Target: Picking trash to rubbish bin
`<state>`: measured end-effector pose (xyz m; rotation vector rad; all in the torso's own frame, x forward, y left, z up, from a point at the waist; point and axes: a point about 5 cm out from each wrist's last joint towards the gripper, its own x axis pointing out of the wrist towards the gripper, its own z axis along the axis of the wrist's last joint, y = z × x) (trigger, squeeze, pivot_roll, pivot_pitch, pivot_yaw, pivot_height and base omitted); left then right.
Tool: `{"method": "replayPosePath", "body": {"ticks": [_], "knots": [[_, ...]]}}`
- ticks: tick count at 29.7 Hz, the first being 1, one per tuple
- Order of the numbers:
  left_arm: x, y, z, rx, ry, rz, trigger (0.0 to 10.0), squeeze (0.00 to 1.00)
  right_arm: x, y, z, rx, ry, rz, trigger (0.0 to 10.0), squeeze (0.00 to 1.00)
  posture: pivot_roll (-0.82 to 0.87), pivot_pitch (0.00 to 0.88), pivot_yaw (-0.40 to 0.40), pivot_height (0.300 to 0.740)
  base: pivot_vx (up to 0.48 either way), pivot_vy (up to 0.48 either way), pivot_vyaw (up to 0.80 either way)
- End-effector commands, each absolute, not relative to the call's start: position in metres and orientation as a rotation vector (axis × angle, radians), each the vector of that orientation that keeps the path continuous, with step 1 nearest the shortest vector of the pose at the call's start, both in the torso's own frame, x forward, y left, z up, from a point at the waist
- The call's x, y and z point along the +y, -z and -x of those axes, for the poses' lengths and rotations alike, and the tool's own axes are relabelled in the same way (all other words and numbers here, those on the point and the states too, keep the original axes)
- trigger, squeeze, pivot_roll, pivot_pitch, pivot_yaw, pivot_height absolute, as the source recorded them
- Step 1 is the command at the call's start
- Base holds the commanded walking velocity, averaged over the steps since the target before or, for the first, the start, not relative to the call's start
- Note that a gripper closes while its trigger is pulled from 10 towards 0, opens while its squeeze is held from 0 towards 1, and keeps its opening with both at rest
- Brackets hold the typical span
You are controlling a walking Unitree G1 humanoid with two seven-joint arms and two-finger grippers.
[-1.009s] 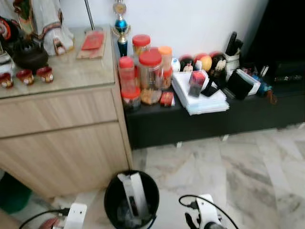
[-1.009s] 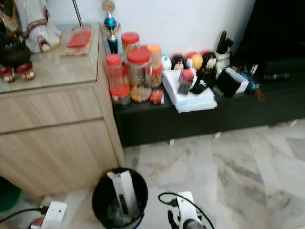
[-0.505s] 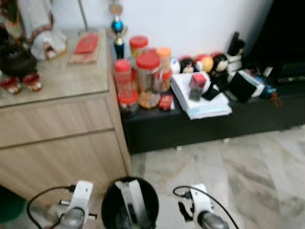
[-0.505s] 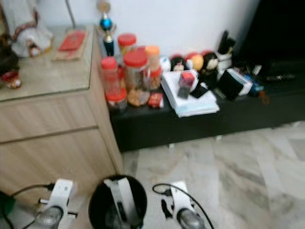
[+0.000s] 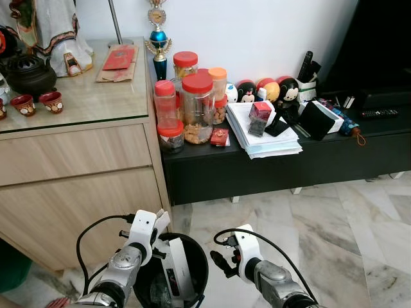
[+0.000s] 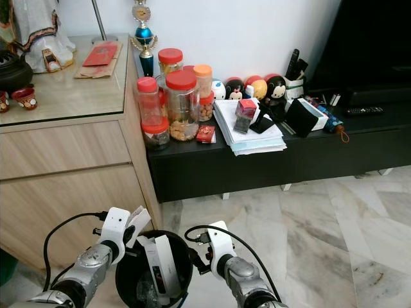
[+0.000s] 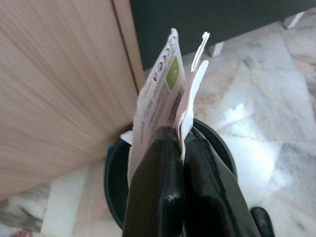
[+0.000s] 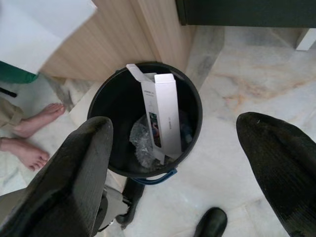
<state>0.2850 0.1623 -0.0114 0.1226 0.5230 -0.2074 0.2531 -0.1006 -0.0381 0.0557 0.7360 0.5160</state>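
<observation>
A black round rubbish bin [image 5: 192, 273] stands on the marble floor in front of me, beside the wooden cabinet. Inside it lie a long white box [image 8: 165, 113] and crumpled clear plastic [image 8: 143, 140]. My left gripper [image 5: 157, 230] hovers at the bin's left rim, shut on a flat white piece of printed packaging [image 7: 165, 94] that sticks up past its fingers. My right gripper [image 5: 218, 262] hangs at the bin's right side, higher than the rim. Its two black fingers [image 8: 74, 173] are spread wide with nothing between them.
A light wooden cabinet [image 5: 83, 186] rises just left of the bin. Behind runs a low black bench [image 5: 289, 163] crowded with red-lidded jars [image 5: 196, 106], papers and toys. A person's bare feet [image 8: 29, 136] stand close to the bin. Open marble floor [image 5: 347, 231] lies to the right.
Both arms have risen into view on either side of the bin, the left one carrying the white packaging to its rim. The camera has shifted and steadied.
</observation>
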Motion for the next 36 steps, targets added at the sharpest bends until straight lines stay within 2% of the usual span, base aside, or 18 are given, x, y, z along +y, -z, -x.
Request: {"method": "replayPosePath", "body": {"ticks": [1,2,4,5,6,7,21,22,23,24,28,30,33,36], "knots": [[0.165,0.014,-0.283,0.545,0.203,-0.115,10.0,0.00,-0.098,0.035,-0.256,0.730,-0.528,-0.056,10.0,0.00,0.13,0.075,-0.022,0.740,0.000,0.000,0.00],[0.165,0.014,-0.283,0.545,0.203,-0.115,10.0,0.00,-0.098,0.035,-0.256,0.730,-0.528,-0.056,10.0,0.00,0.13,0.075,-0.022,0.740,0.000,0.000,0.00],[0.169,0.014,-0.283,0.542,0.184,-0.093,10.0,0.31,-0.100,0.038,-0.253,0.739,-0.524,-0.055,10.0,0.00,0.13,0.081,-0.023,0.740,0.000,0.000,0.00],[0.170,0.014,-0.282,0.544,0.182,-0.100,10.0,0.73,-0.101,0.039,-0.251,0.745,-0.517,-0.054,10.0,0.00,0.13,0.082,-0.023,0.740,0.000,0.000,0.00],[0.171,0.014,-0.282,0.545,0.182,-0.104,10.0,0.73,-0.102,0.040,-0.251,0.750,-0.512,-0.053,10.0,0.00,0.13,0.082,-0.023,0.740,0.000,0.000,0.00],[0.173,0.014,-0.281,0.549,0.179,-0.103,10.0,1.00,-0.103,0.042,-0.249,0.758,-0.510,-0.051,10.0,0.00,0.13,0.083,-0.026,0.740,0.000,0.000,0.00],[0.184,0.017,-0.278,0.571,0.154,-0.135,10.0,1.00,-0.104,0.046,-0.244,0.767,-0.464,-0.092,10.0,0.00,0.14,0.093,-0.016,0.740,0.000,0.000,0.00],[0.185,0.016,-0.278,0.569,0.153,-0.144,10.0,0.50,-0.106,0.047,-0.243,0.773,-0.451,-0.093,10.0,0.00,0.15,0.094,-0.014,0.740,0.000,0.000,0.00],[0.185,0.016,-0.278,0.568,0.153,-0.151,10.0,0.50,-0.107,0.048,-0.242,0.777,-0.442,-0.093,10.0,0.00,0.15,0.094,-0.014,0.740,0.000,0.000,0.00],[0.187,0.017,-0.278,0.571,0.149,-0.159,10.0,0.00,-0.108,0.049,-0.240,0.781,-0.438,-0.086,10.0,0.00,0.15,0.094,-0.012,0.740,0.000,0.000,0.00],[0.194,0.021,-0.272,0.597,0.118,-0.166,10.0,0.00,-0.111,0.052,-0.237,0.788,-0.413,-0.071,10.0,0.00,0.15,0.097,-0.010,0.740,0.000,0.000,0.00],[0.213,0.033,-0.254,0.678,0.022,-0.237,10.0,0.00,-0.121,0.060,-0.228,0.825,-0.335,-0.054,10.0,0.00,0.14,0.096,-0.003,0.740,0.000,0.000,0.00],[0.227,0.043,-0.238,0.754,-0.052,-0.275,10.0,0.00,-0.127,0.065,-0.220,0.852,-0.295,-0.054,10.0,0.00,0.14,0.095,-0.002,0.740,0.000,0.000,0.00],[0.247,0.064,-0.198,0.917,-0.168,-0.271,10.0,0.00,-0.134,0.074,-0.205,0.900,-0.258,-0.056,10.0,0.00,0.14,0.094,0.003,0.740,0.000,0.000,0.00]]}}
